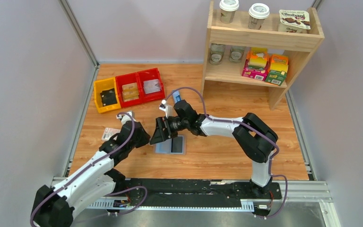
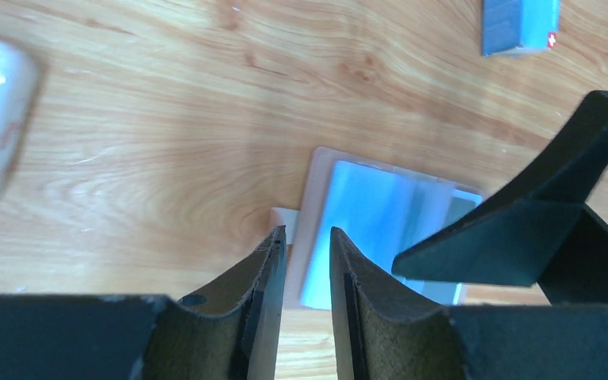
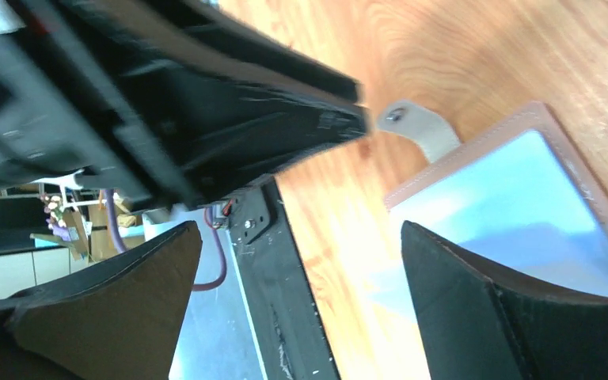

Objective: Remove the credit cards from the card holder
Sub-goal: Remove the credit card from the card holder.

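The card holder [image 1: 164, 144] is seen lying open and flat on the table [image 1: 227, 156], directly beneath the right gripper [image 3: 301, 229] and just ahead of the tips of the left gripper [image 2: 309, 261]. Its inside is lined in pale blue, a tan-brown border is stitched around it, and a pale snap tab [image 3: 419, 127] sticks out from the edge nearest the left gripper. One dark credit card [image 1: 176, 144] is visible in the half of the holder farther from the left gripper; whether more cards are tucked in cannot be told.

The left gripper's jaws are parted by only a narrow gap, and nothing is seen clamped between them; the holder's tan edge and the tab show just past the tips. The right gripper's jaws are spread wide with nothing between them, one finger [image 3: 483, 309] hanging over the blue lining.

A pink-and-white packet [image 1: 109, 134] lies beside the left gripper, on the side away from the holder. A narrow blue box [image 1: 177, 98] lies beyond the right gripper.

The table is of light wood grain. Farther beyond both grippers a yellow bin [image 1: 106, 94] and two red bins [image 1: 141, 86] are set in a row, and off the right arm's side a wooden shelf [image 1: 264, 35] holds lidded cups, jars and coloured boxes. The space is closed in by plain grey walls [image 1: 28, 71], and a black rail [image 1: 194, 187] runs along the near edge.
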### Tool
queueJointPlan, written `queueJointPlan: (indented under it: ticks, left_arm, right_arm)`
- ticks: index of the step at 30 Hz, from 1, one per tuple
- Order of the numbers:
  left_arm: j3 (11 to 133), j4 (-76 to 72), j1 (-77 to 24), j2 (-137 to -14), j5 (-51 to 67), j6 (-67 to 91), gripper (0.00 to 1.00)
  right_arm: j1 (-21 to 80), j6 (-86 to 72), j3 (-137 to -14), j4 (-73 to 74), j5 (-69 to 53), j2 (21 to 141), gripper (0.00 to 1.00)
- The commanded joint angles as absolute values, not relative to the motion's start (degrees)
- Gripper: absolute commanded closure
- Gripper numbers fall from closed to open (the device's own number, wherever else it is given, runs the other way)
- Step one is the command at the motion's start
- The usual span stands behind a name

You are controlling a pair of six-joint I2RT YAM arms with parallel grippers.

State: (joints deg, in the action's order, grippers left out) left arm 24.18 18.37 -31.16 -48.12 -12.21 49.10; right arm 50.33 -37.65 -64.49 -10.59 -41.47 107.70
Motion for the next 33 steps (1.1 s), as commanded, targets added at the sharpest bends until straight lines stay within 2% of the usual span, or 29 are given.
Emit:
queueJointPlan:
  ticks: [1,7,16,27,33]
  left_arm:
    - [27.2,28.8,-31.0,-42.3,-18.5,48.8,0.65]
    - [27.6,30.9,-31.0,-38.1,-18.4,49.0,0.65]
    - [26.6,22.3,-31.0,-38.6,-6.5,47.6,0.65]
    - [26.5,5.6,-31.0,-52.2,8.2,51.9,0.65]
    - [29.1,-1.7,-31.0,-65.9,17.2,51.3,0.65]
  right_arm:
    - [49.6,-36.6,-65.7,-9.8,-37.6,112.3,0.00]
    - [49.6,-36.4,-65.2,-11.9,-36.6,115.4,0.00]
    - [48.6,-35.8,-65.6,-12.0,-35.2,111.5,0.00]
    - [44.9,-36.7,-53.7,-7.9,-21.5,95.5,0.00]
    - [44.7,-38.8,-49.0,-10.2,-22.3,94.5,0.00]
